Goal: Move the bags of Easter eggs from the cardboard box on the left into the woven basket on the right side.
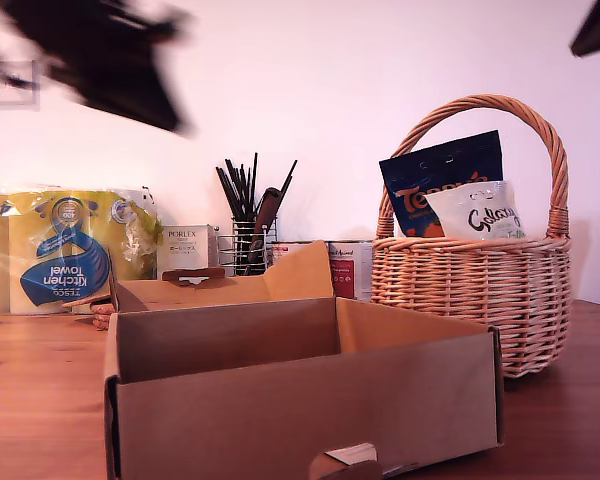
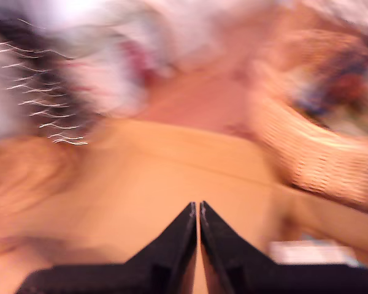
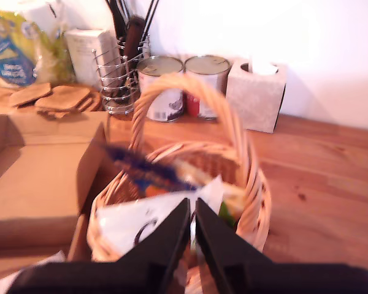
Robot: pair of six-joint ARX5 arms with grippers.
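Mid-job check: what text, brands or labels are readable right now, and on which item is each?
"Galaxy": white pouch in the woven basket.
"Terry's", partly hidden: dark blue pouch in the same basket.
"Kitchen Towel", printed upside down: yellow-blue pack.
"PORLEX": white carton; smaller print beneath it unreadable.
Tin labels and the cardboard box's sticker: too small to read.

Shallow brown corrugated cardboard box [image 1: 300, 400]: matt, plain paper surface. Round tan woven wicker basket [image 1: 470, 290]: rough, ribbed weave, wrapped handle. Dark blue pouch [image 1: 435, 180] and white pouch [image 1: 477, 212]: glossy plastic film. Reddish wooden bench [image 3: 319, 177]: smooth, visible grain. Yellow-blue towel pack [image 1: 65, 245]: shiny plastic wrap. Wire utensil holder [image 3: 113, 86]: bright metal.
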